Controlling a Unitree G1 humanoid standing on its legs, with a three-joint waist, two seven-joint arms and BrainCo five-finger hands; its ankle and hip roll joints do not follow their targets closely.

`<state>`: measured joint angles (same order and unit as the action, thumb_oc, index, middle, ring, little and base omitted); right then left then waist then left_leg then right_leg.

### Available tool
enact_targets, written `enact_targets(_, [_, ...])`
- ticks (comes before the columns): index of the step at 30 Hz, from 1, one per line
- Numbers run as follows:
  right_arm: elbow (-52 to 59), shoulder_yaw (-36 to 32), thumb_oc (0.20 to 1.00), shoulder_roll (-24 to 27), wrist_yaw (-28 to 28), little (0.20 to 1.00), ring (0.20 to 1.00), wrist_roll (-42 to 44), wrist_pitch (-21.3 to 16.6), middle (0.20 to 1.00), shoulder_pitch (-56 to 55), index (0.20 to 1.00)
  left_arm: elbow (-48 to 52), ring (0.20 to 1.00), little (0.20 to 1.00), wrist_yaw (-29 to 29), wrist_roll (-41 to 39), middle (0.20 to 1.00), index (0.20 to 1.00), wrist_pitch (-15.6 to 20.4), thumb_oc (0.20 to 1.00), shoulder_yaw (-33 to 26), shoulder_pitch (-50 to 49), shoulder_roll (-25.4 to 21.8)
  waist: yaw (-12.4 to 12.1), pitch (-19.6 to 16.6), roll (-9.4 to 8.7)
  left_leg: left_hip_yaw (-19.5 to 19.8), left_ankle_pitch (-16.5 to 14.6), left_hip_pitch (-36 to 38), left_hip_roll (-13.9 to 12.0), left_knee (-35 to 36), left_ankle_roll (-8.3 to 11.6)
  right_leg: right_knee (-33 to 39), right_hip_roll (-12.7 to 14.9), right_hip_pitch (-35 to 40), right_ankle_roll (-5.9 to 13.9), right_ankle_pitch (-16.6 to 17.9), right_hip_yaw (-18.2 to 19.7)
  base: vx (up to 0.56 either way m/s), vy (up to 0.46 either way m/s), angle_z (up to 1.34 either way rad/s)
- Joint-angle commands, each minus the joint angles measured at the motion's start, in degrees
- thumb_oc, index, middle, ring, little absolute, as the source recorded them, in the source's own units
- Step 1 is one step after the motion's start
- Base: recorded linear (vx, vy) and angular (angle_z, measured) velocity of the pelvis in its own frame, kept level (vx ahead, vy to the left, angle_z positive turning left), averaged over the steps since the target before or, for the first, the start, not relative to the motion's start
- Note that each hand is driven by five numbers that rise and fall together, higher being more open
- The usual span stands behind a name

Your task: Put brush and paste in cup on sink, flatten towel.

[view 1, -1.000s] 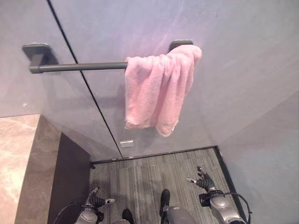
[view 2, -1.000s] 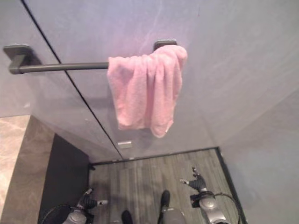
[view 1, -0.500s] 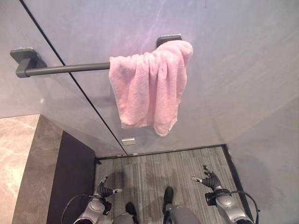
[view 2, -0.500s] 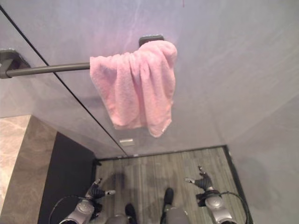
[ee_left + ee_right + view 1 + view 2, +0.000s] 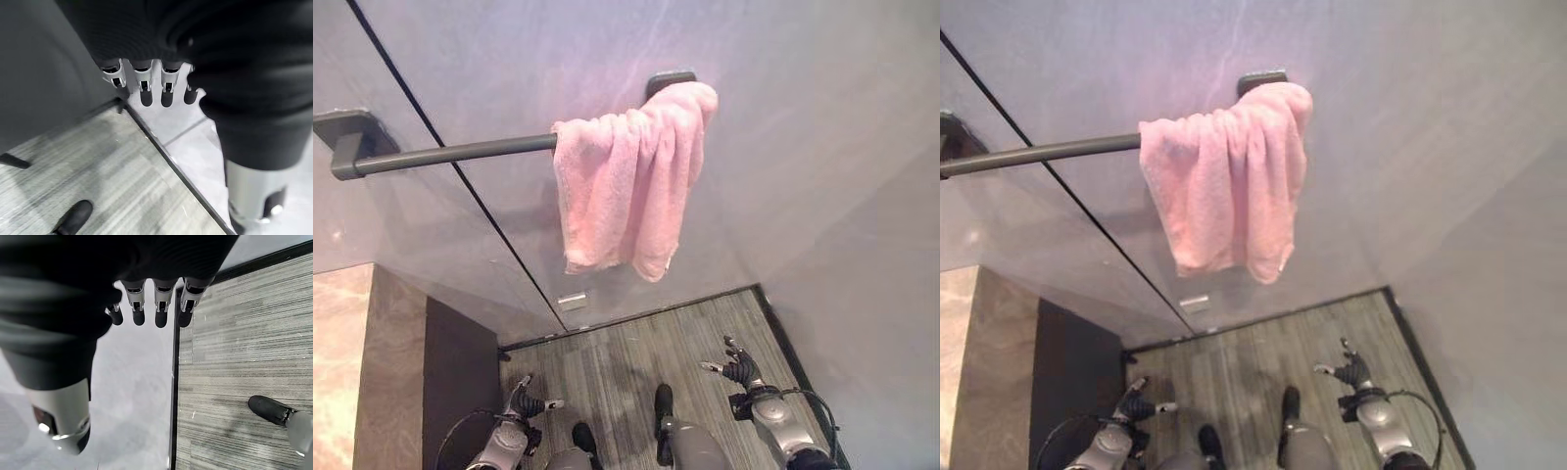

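Left eye view: a pink towel (image 5: 631,181) is seen bunched at the right end of a dark rail (image 5: 450,155) fixed to the grey wall (image 5: 803,117). The rail's right bracket is largely hidden behind the cloth, and its left bracket is cut by the frame edge. The rail runs roughly level along the wall, rising slightly to the right; the towel hangs down from it in folds, its long axis vertical, lower edge uneven. Well below, over the striped floor (image 5: 626,362), the left hand (image 5: 530,402) and the right hand (image 5: 736,367) are held low, apart from the towel, with fingers loosely extended and nothing in them. A brown marble bench (image 5: 337,372) is cut off at the left edge.

Right eye view: the same scene is given — the towel gathered against the right bracket, the rail's left end cut off by the frame.

Left wrist view: the fingers (image 5: 142,88) are seen straight in a row past the dark cover, nothing held; floor and a dark skirting line lie beyond.

Right wrist view: the fingers (image 5: 159,308) are likewise relaxed and empty — wall and floor show past them.
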<state>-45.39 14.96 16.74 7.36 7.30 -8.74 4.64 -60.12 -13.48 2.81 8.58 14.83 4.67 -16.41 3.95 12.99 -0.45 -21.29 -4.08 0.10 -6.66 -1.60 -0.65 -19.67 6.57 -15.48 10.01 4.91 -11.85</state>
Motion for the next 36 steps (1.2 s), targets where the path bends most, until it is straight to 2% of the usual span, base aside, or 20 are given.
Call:
enact_targets(1, [4.94, 0.55, 1.0, -0.12, 0.2, 1.0, 1.0, 1.87, -2.02, 1.0, -0.18, 1.0, -0.66, 1.0, 1.0, -0.38, 1.09, 1.0, 1.0, 1.38, 1.0, 0.66, -1.35, -2.66, 0.06, -1.42, -0.29, 6.33, 7.75, -1.18, 0.83, 5.01, 3.25, 7.4, 7.21, 7.68, 1.5, -0.23, -1.91, 0.16, -0.049, -0.13])
enact_targets(2, [4.94, 0.56, 1.0, -0.13, 0.2, 1.0, 1.0, 1.87, -2.02, 1.0, -0.22, 1.0, -0.66, 1.0, 1.0, -0.38, 1.09, 1.0, 1.0, 1.39, 1.0, 0.67, -1.38, -2.66, 0.16, -1.35, -0.23, 6.46, 7.7, -1.08, 0.76, 4.99, 3.29, 7.77, 7.11, 8.04, 1.5, -0.1, -2.1, 0.2, -0.217, -0.14])
enact_targets(3, [6.8, 0.25, 1.0, 0.44, 0.06, 1.0, 1.0, 2.2, -2.56, 1.0, -0.79, 1.0, 0.56, 1.0, 1.0, -0.5, 1.02, 1.0, 1.0, 2.13, 1.0, 0.45, -0.96, -2.89, 0.56, -1.78, -0.77, 8.1, 6.48, -1.43, 0.22, 4.31, 3.85, 16.27, 8.44, 7.78, 2.0, 2.36, 1.12, 0.17, -0.151, -0.09])
enact_targets(4, [6.76, 0.22, 1.0, 0.16, -0.24, 1.0, 1.0, 2.96, -2.7, 1.0, -1.25, 1.0, 1.07, 1.0, 1.0, -0.7, 0.82, 1.0, 1.0, 2.25, 1.0, 0.49, -1.27, -3.09, 0.51, -1.99, -1.34, 8.09, 6.44, -1.35, 0.44, 3.58, 3.93, 15.9, 8.46, 8.65, 2.74, 3.5, 2.04, 0.21, -0.199, 0.0])
enact_targets(5, [6.38, 0.01, 1.0, -0.02, -0.51, 1.0, 1.0, 3.89, -2.73, 1.0, -1.59, 1.0, 1.27, 1.0, 1.0, -0.67, 0.87, 1.0, 1.0, 2.3, 1.0, 0.65, -1.11, -3.58, 0.13, -2.34, -2.15, 8.04, 6.22, -1.05, 0.48, 3.28, 4.1, 16.77, 7.95, 9.15, 2.55, 3.44, 2.22, 0.12, -0.126, 0.12])
enact_targets(7, [6.35, -0.1, 1.0, 0.16, -0.5, 1.0, 1.0, 4.46, -3.03, 1.0, -2.17, 1.0, 2.15, 1.0, 1.0, -0.64, 0.24, 1.0, 1.0, 2.49, 1.0, 0.28, -1.51, -3.5, -0.31, -3.48, -2.88, 8.53, 6.66, -1.14, 0.12, 3.62, 4.71, 18.96, 7.11, 10.47, 2.96, 4.75, 1.07, 0.12, -0.15, 0.4])
enact_targets(11, [5.34, -2.56, 1.0, 2.13, -0.26, 1.0, 1.0, 5.94, -3.61, 1.0, -2.63, 1.0, 4.66, 1.0, 1.0, -0.34, -0.66, 1.0, 1.0, 3.28, 1.0, -0.26, -3.56, -2.82, -1.38, -4.64, -2.69, 9.82, 7.42, -0.82, -1.03, 4.72, 6.1, 23.56, 5.81, 14.28, 2.5, 3.07, -2.21, 0.13, -0.121, 0.2])
enact_targets(16, [7.91, -5.47, 1.0, 3.53, -0.56, 1.0, 1.0, 11.54, -4.8, 1.0, -2.2, 1.0, 9.63, 1.0, 1.0, -0.61, -1.57, 1.0, 1.0, 3.98, 1.0, -1.0, -5.94, -3.58, -2.19, -4.89, -2.24, 10.63, 8.53, -0.76, -1.92, 5.88, 7.22, 24.17, 5.29, 15.41, 2.3, 2.37, -4.19, 0.06, -0.057, 0.09])
enact_targets(18, [11.99, -6.38, 1.0, 5.73, -2.29, 1.0, 1.0, 13.5, -5.61, 1.0, -2.59, 1.0, 16.51, 1.0, 1.0, -0.07, -1.71, 1.0, 1.0, 5.29, 1.0, -1.69, -8.3, -5.83, -2.81, -4.53, -2.08, 11.28, 8.93, -1.16, -2.2, 6.1, 7.61, 24.07, 5.22, 15.62, 2.24, 2.15, -5.0, 0.02, -0.05, 0.17])
enact_targets(23, [15.19, -7.22, 1.0, 7.95, -5.33, 1.0, 1.0, 17.55, -5.82, 1.0, -2.98, 1.0, 22.47, 1.0, 1.0, 1.27, -2.5, 1.0, 1.0, 6.21, 1.0, -3.07, -11.23, -8.76, -3.55, -4.4, -1.93, 11.83, 9.28, -1.55, -2.34, 6.35, 7.9, 24.19, 5.43, 15.84, 2.35, 2.09, -6.0, 0.01, -0.021, 0.18])
enact_targets(29, [20.91, -6.38, 1.0, 15.33, -9.86, 1.0, 1.0, 21.06, -5.77, 1.0, 0.77, 1.0, 34.09, 1.0, 1.0, 3.96, -4.48, 1.0, 1.0, 9.1, 1.0, -6.54, -15.22, -15.63, -5.2, -4.13, -1.63, 12.47, 9.51, -2.19, -2.27, 6.6, 8.2, 24.32, 6.01, 15.99, 2.76, 2.29, -7.04, 0.01, -0.002, 0.1])
enact_targets(31, [23.59, -4.9, 1.0, 19.18, -11.58, 1.0, 1.0, 23.27, -5.67, 1.0, 4.3, 1.0, 39.42, 1.0, 1.0, 4.79, -6.51, 1.0, 1.0, 10.85, 1.0, -8.41, -15.8, -18.81, -6.02, -3.66, -1.65, 12.82, 9.69, -2.93, -2.16, 6.6, 8.44, 24.26, 6.26, 15.63, 2.94, 2.43, -7.44, 0.0, 0.0, 0.0])
enact_targets(33, [24.85, -4.67, 1.0, 20.31, -12.02, 1.0, 1.0, 24.04, -5.67, 1.0, 5.16, 1.0, 41.76, 1.0, 1.0, 5.39, -7.46, 1.0, 1.0, 11.33, 1.0, -8.97, -15.87, -19.75, -6.19, -3.55, -1.62, 12.93, 9.76, -3.18, -2.12, 6.6, 8.49, 24.25, 6.35, 15.51, 3.01, 2.5, -7.64, -0.01, 0.002, 0.02])
enact_targets(36, [27.97, -3.57, 1.0, 23.79, -13.6, 1.0, 1.0, 27.92, -5.71, 1.0, 9.25, 1.0, 51.83, 1.0, 1.0, 8.44, -11.34, 1.0, 1.0, 12.81, 1.0, -10.91, -16.04, -24.62, -6.95, -2.97, -1.34, 13.42, 10.0, -4.41, -1.88, 6.6, 8.67, 24.29, 6.73, 14.97, 3.22, 2.92, -8.5, 0.0, 0.006, 0.06])
